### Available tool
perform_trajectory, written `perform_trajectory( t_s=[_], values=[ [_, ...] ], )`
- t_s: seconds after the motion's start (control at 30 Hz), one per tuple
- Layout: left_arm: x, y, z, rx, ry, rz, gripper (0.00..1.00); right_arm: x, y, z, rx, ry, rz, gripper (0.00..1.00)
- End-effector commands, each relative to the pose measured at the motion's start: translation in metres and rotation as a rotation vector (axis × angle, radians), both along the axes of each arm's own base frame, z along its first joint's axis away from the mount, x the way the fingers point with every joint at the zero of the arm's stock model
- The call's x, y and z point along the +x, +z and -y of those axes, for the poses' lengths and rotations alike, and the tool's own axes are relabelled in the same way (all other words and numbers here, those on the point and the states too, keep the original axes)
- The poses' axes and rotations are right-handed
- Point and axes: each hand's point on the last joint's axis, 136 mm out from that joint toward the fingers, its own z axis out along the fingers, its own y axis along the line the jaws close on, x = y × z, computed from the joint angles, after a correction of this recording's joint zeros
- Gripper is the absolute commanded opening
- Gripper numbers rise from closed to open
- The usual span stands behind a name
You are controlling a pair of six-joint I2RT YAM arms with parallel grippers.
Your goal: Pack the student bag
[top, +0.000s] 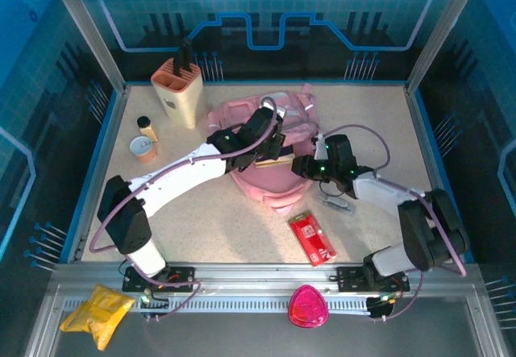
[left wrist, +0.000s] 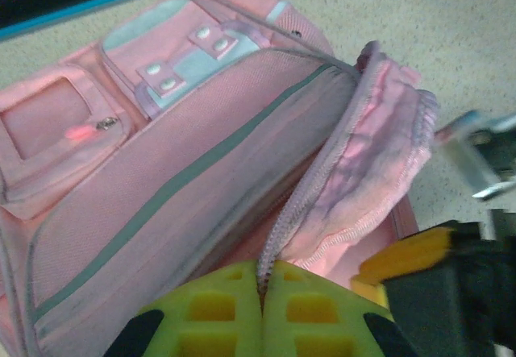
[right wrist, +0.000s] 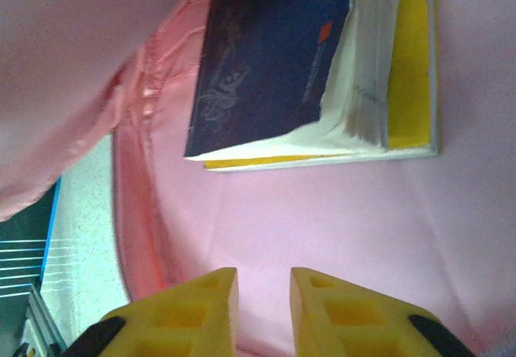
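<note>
The pink student bag (top: 278, 186) lies in the middle of the table with its main mouth facing the front. My left gripper (top: 269, 143) is above that mouth, shut on the bag's zip edge (left wrist: 316, 186), and holds the flap (left wrist: 379, 163) up. In the left wrist view the green fingers (left wrist: 218, 313) pinch the zipper tape. My right gripper (top: 303, 166) is at the opening, and its yellow jaws (right wrist: 264, 292) stand open with nothing between them, inside the pink lining (right wrist: 339, 220). A dark blue book on a yellow one (right wrist: 274, 59) lies deeper in the bag.
A beige holder (top: 179, 91) stands at the back left, with a small bottle (top: 146, 125) and a tape roll (top: 145, 148) nearby. A red packet (top: 312, 238) and a small grey item (top: 337, 204) lie right of the bag. A pink pouch (top: 307, 306) and a yellow bag (top: 97, 313) sit by the rail.
</note>
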Motion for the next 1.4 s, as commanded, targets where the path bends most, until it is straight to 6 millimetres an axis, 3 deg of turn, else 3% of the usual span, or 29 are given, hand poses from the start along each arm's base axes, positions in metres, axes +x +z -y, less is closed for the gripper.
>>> perform_trajectory(
  t_s=[0.0,0.1,0.2,0.37,0.53,0.73,0.93,1.07,1.37],
  values=[
    [-0.002,-0.008,0.008,-0.069,0.019,-0.047,0.0,-0.022,-0.001,0.011,-0.029,0.005,-0.018,0.27],
    [-0.017,-0.023,0.01,-0.121,0.005,-0.115,0.08,-0.042,0.007,0.022,-0.056,0.001,-0.019,0.33],
    [-0.03,-0.03,0.001,-0.162,0.006,-0.116,0.29,-0.06,0.011,0.029,-0.079,0.023,-0.025,0.37],
    [-0.045,-0.029,-0.035,-0.278,0.081,-0.109,0.49,-0.088,0.008,0.026,-0.067,0.09,-0.089,0.42],
    [-0.038,-0.049,-0.095,-0.399,0.257,-0.184,0.58,-0.101,-0.003,0.009,-0.017,0.13,-0.162,0.45],
    [-0.017,-0.081,-0.154,-0.388,0.471,-0.221,0.61,-0.109,-0.012,-0.016,-0.013,0.189,-0.188,0.48],
    [0.016,-0.106,-0.193,-0.442,0.617,-0.227,0.59,-0.112,-0.02,-0.026,-0.018,0.208,-0.21,0.49],
    [0.039,-0.121,-0.198,-0.495,0.637,-0.244,0.58,-0.114,-0.026,-0.028,-0.026,0.211,-0.227,0.5],
    [0.082,-0.154,-0.186,-0.484,0.62,-0.29,0.48,-0.099,-0.035,-0.031,-0.06,0.194,-0.218,0.51]
  ],
)
